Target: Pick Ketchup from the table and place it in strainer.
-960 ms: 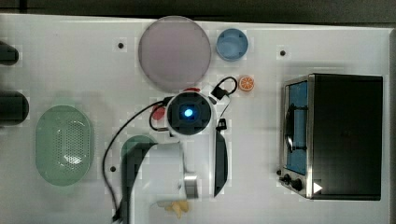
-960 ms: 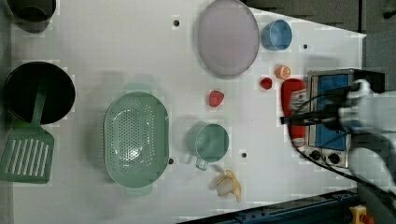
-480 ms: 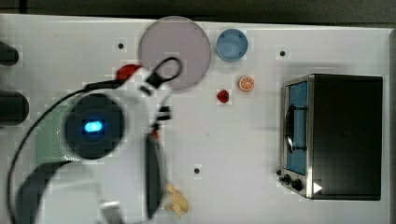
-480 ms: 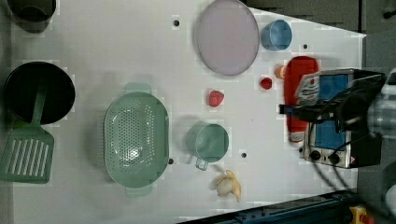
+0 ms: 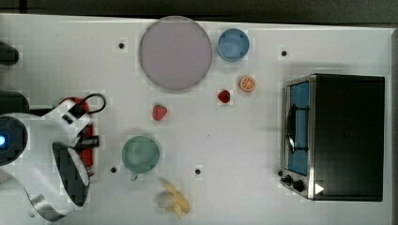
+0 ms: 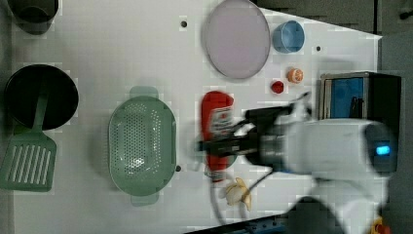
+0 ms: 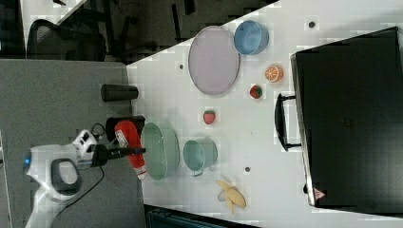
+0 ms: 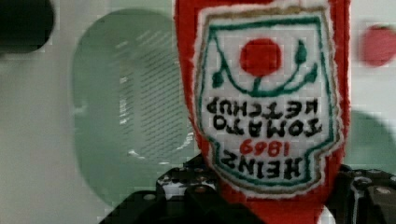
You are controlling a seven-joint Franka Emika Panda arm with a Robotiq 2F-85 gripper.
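We have the Ketchup (image 6: 217, 127) off the worktop (image 6: 122, 53) — the claw (image 6: 229, 144) is clamped on the bottle across its lower body, near the cap end, with the label facing the wrist camera. So the pick looks done, and what is left is the carry over the strainer (image 6: 141, 145) and the release.

In the left view the bottle hangs in the air just to the strainer's right, not yet over its basin. In the right view it sits just to the strainer's left, close to the rim. The strainer holds nothing so far — its dotted bottom is bare.

The green cup (image 5: 140, 154) and the banana (image 5: 174, 201) lie near the strainer, on the side away from the black pan (image 6: 40, 95).
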